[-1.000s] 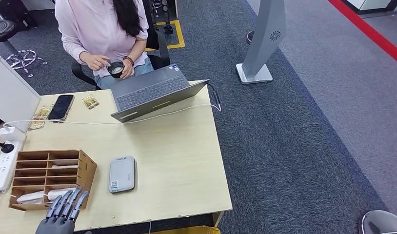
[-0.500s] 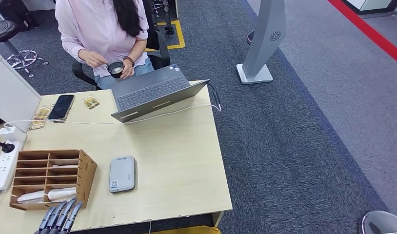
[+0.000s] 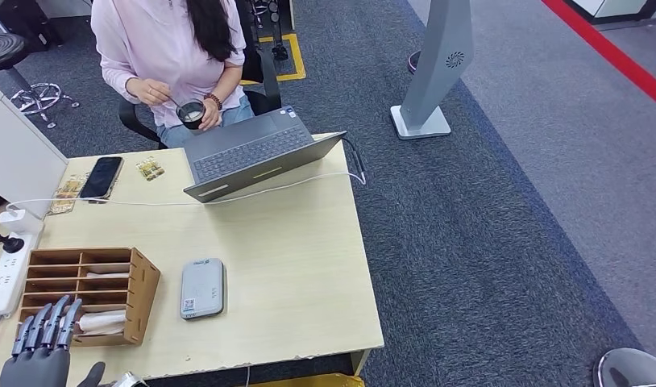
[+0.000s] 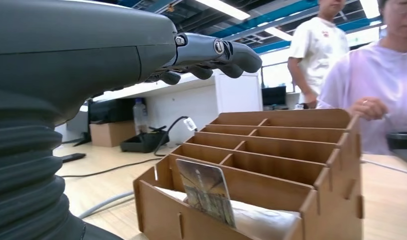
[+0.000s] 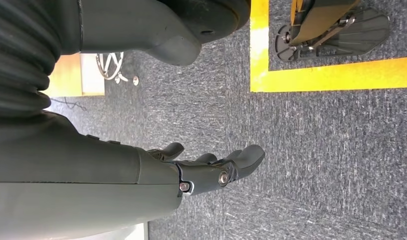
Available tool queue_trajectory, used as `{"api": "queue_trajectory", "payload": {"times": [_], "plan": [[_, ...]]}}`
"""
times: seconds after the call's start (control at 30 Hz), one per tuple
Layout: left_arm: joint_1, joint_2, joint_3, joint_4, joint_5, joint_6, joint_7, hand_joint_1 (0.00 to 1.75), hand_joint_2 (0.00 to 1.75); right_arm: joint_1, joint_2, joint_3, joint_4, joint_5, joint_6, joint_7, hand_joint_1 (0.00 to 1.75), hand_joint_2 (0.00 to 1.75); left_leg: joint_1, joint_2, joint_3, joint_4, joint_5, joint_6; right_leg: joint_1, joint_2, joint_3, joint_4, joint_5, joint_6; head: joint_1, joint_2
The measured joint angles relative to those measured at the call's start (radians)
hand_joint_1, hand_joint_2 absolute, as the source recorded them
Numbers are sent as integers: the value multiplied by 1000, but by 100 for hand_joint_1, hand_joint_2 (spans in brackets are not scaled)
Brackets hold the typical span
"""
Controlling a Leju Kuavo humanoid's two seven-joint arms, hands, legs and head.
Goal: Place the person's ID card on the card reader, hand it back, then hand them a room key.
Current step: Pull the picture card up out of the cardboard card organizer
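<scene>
We reach for a room key at the desk's near left corner.
Our left hand (image 3: 41, 348), empty with fingers apart, hovers by the wooden rack (image 3: 144, 284) holding a card (image 4: 207, 197); we judge it must pinch that. Right hand (image 5: 206, 167) hangs slack, empty. Card reader (image 3: 202, 288) bare.

The desk (image 3: 292, 266) carries a laptop (image 3: 256, 153) at its far edge, a card reader (image 3: 202, 288) mid-front, and a wooden organizer (image 3: 87, 294) at the front-left.
</scene>
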Motion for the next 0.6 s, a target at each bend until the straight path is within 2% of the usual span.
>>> {"api": "queue_trajectory", "payload": {"times": [0.27,0.6], "plan": [[-35,-41,42,37,-40,-36,2,0,175,-1,0,15,1,5,1,11,0,175,0,0,0,0,0,0,0,0,0,0,0,0,0,0],[-49,-59,67,56,-44,-42,3,0,175,-1,0,17,2,5,1,11,0,175,0,0,0,0,0,0,0,0,0,0,0,0,0,0]]}}
